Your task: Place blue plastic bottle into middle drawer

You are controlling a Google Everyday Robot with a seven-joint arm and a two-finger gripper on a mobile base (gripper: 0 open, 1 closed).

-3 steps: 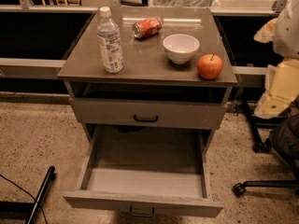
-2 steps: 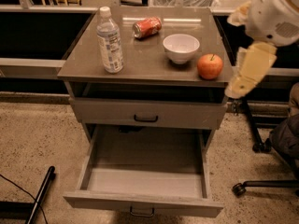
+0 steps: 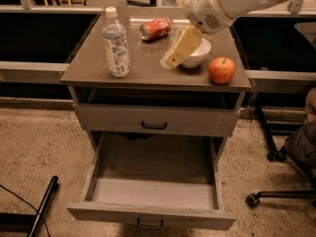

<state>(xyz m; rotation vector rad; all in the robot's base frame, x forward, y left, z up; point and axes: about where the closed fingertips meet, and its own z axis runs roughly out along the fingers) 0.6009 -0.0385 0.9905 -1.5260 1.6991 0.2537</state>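
The blue plastic bottle, clear with a white cap and pale label, stands upright on the left of the cabinet top. The middle drawer, with a grey loop handle on its front, is pulled out and nothing shows inside it. My gripper hangs from the arm that reaches in from the upper right. It is above the cabinet top, just left of the white bowl and to the right of the bottle, apart from it. It holds nothing that I can see.
A red soda can lies on its side at the back of the top. A white bowl and a red apple sit on the right. A shut drawer front with a black handle is above the open drawer. Chair wheels stand at the right.
My arm has swung in from the right side of the cabinet to the left. The gripper is now over the cabinet top by the bowl. The objects have not moved.
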